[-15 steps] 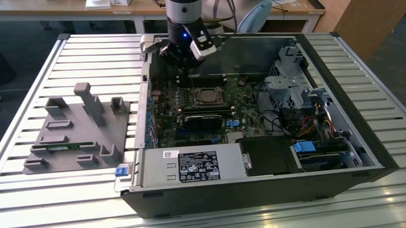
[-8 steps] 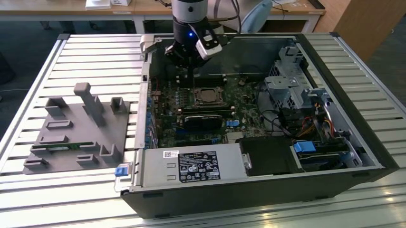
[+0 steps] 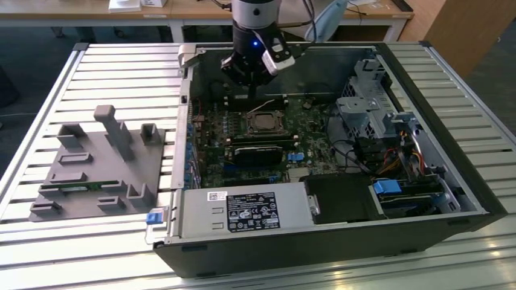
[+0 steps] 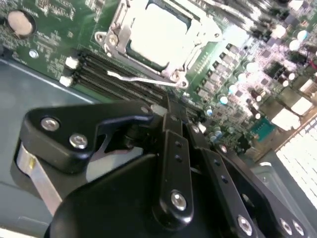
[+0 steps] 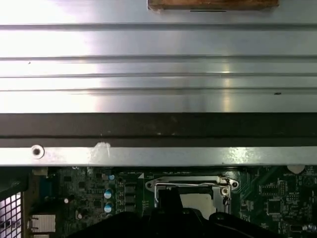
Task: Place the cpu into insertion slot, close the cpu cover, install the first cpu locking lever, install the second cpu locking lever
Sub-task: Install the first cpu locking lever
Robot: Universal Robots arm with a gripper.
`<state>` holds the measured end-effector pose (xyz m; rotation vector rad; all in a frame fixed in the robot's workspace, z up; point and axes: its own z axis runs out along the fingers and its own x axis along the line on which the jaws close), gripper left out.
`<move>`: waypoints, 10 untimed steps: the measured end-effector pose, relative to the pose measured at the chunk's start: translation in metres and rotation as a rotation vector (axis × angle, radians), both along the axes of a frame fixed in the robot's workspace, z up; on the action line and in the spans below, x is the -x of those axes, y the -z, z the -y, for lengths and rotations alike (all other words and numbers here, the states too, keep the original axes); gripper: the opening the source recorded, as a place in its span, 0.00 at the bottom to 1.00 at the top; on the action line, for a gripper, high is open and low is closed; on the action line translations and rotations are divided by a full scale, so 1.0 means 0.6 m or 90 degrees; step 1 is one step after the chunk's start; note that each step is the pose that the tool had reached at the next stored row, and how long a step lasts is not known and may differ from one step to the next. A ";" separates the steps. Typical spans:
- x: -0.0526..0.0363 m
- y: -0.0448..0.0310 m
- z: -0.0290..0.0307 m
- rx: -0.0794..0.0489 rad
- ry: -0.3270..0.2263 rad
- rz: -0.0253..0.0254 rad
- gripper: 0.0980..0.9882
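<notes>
Black linkage of the end effector [image 4: 168, 106] takes up the near part of the second wrist view, with its tips down at the motherboard's [image 4: 47, 25] edge by the socket. Looks like the fingers are pressed close together beside a thin silver locking lever [image 4: 141, 80] lying along the socket's side, not pinching it, just sitting next to it.

The cpu [image 4: 156, 32] is already seated in the insertion slot [image 4: 136, 52], and the cpu cover [image 4: 195, 47] looks folded down over it, with the pale metal face showing through the cut-out. All of that sits in the open computer case [image 3: 451, 151], which lies on the slatted tabletop [image 3: 113, 72] toward the right in the exterior view. A grey parts fixture [image 3: 96, 172] sits at the exterior view's left, close beside the case.

Handling-wise, I'd guess the lever is light springy wire: stiff along its length, slick, and it'll want to snap back. Best grabbed near its free bent end, not by the hinge. The chip itself is rigid but the socket contacts underneath are fragile, so any push should go on the lever only, never on the cover's middle.
</notes>
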<state>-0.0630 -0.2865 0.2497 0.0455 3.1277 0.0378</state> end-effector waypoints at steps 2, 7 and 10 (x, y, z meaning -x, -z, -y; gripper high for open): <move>0.000 0.000 0.0002 -0.003 0.000 0.0000 0.01; 0.000 0.006 0.0004 -0.016 0.000 0.0033 0.01; -0.004 0.011 0.0003 -0.016 0.000 0.0037 0.01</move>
